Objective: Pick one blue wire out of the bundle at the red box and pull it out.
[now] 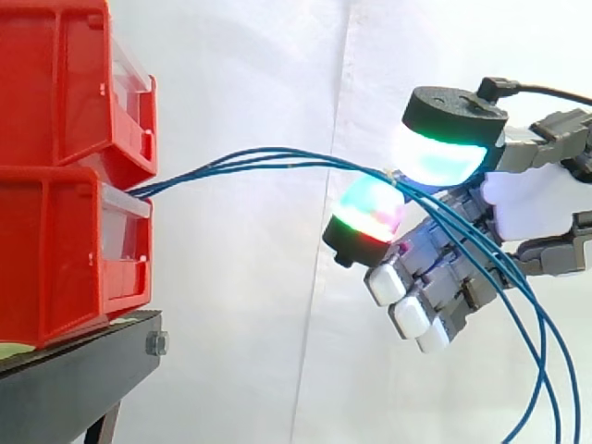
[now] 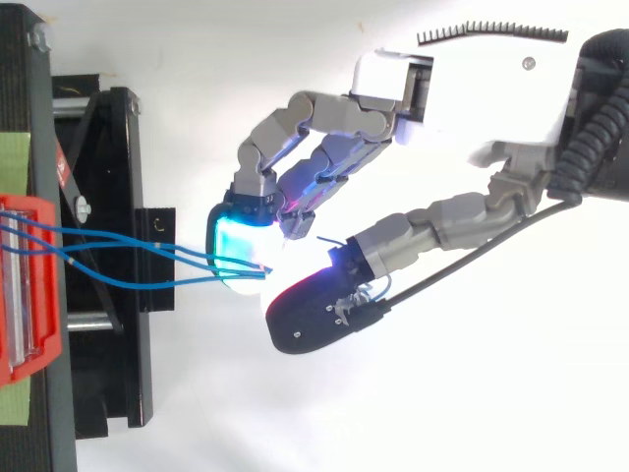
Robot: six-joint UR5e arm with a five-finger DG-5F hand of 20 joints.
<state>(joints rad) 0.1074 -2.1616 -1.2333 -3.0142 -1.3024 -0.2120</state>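
Three thin blue wires [image 1: 250,162] leave the gap between the two stacked red boxes [image 1: 55,250] and run right to my hand [image 1: 527,199]. Two glowing fingertip pads [image 1: 370,208] close on the wires from above and below, and the other fingers are curled below them. I cannot tell how many of the wires are in the pinch. Past the pads the wires droop down to the lower right. In the top view the blue wires [image 2: 128,258] stretch from the red box [image 2: 29,285] at the left edge to the cyan pad of my hand [image 2: 472,88].
The red boxes rest on a black stand [image 1: 83,379] at the left, whose frame [image 2: 108,295] also shows from above. A white curtain [image 1: 277,351] hangs behind. Open space lies between the boxes and my hand.
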